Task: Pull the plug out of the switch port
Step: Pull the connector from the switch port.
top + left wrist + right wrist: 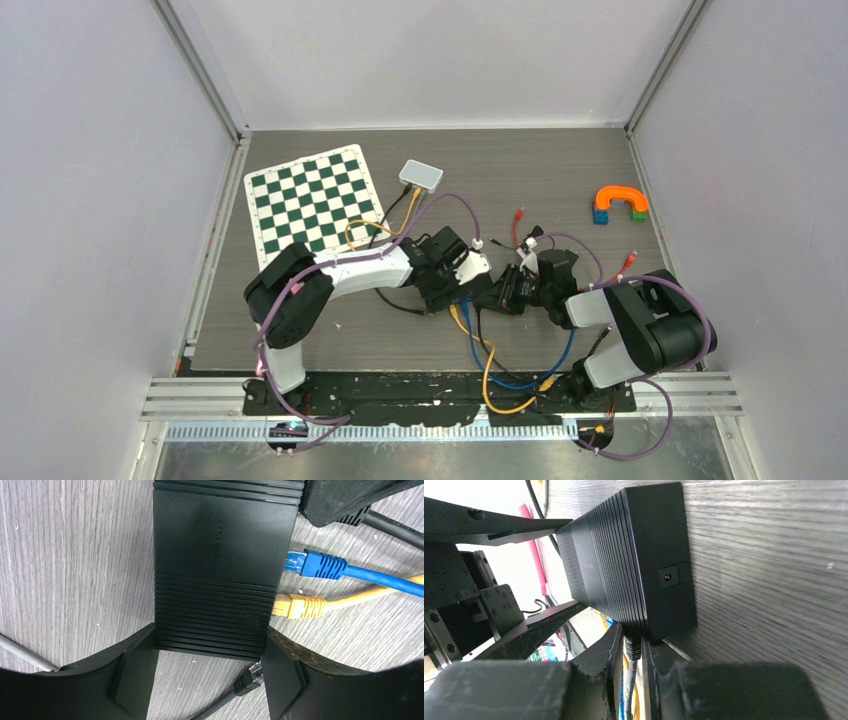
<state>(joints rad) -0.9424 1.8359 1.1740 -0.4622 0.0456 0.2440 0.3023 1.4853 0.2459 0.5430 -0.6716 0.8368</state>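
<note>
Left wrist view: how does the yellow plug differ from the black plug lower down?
The yellow plug sits in the side of the switch; the black plug lies loose on the table. The yellow plug meets the switch squarely; the black plug lies slanted. Both are network plugs on cables.

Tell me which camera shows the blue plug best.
Left wrist: the blue plug sits sharp and whole at the switch side, beside the yellow plug. Top view shows only its blue cable, tiny. Right wrist shows just a blue sliver between its fingers.
</note>
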